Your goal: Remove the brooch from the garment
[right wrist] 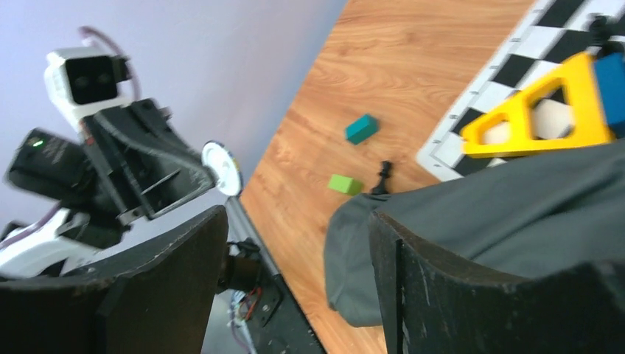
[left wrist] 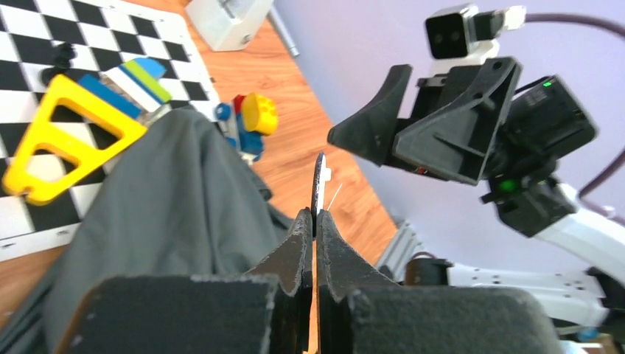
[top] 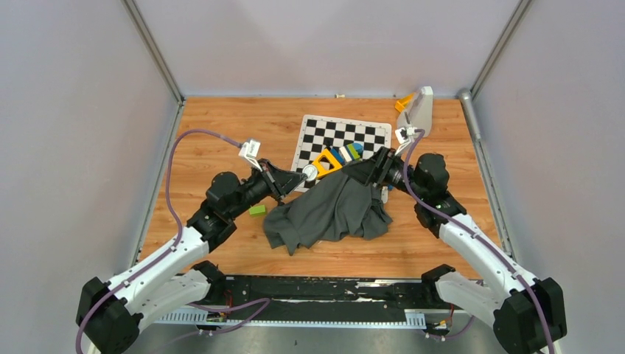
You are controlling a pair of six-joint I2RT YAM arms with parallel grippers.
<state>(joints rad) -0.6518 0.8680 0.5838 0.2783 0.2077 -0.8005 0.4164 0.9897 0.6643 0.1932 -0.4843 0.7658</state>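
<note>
The dark grey garment point(top: 335, 210) lies bunched on the wooden table, its top edge on the chequered board. My left gripper point(top: 301, 177) is shut on the brooch point(top: 309, 172), a small round white disc. In the left wrist view the brooch point(left wrist: 320, 184) stands edge-on between the closed fingertips of the left gripper point(left wrist: 315, 217), apart from the garment point(left wrist: 169, 206). My right gripper point(top: 371, 171) is at the garment's upper right. In its own view the right gripper point(right wrist: 295, 221) is open with nothing between its fingers, the garment point(right wrist: 516, 214) lies behind one finger, and the brooch point(right wrist: 222, 167) shows in the air.
On the chequered board point(top: 346, 133) lie a yellow triangle frame point(top: 325, 161) and blue and green blocks point(top: 348, 153). A green block point(top: 256, 210) sits on the wood left of the garment. A white box point(top: 420, 110) stands at the back right corner.
</note>
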